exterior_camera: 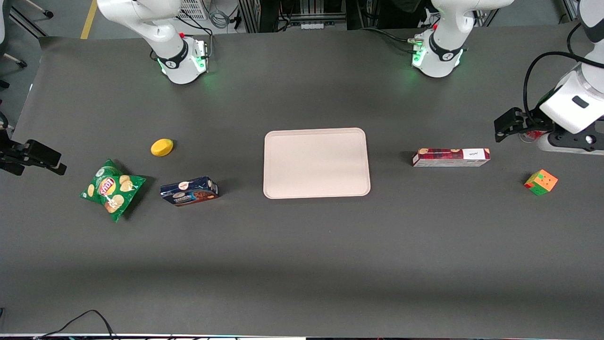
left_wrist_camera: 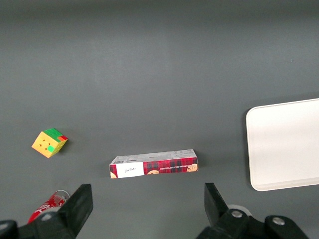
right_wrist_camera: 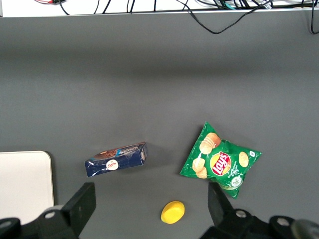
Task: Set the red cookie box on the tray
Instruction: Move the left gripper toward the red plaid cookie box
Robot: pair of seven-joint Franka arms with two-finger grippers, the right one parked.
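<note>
The red cookie box lies flat on the dark table, its long side facing the front camera and its white end section toward the working arm's end. It sits apart from the tray, a pale pinkish-beige tray in the middle of the table with nothing on it. My left gripper hangs above the table toward the working arm's end, a little farther from the front camera than the box. In the left wrist view the gripper stands open with only bare table between its fingers, and the box and a tray corner show.
A multicoloured cube rests near the working arm's end, nearer the front camera than the box. A red can lies beneath the gripper. Toward the parked arm's end are a dark-blue cookie box, a green chips bag and a yellow object.
</note>
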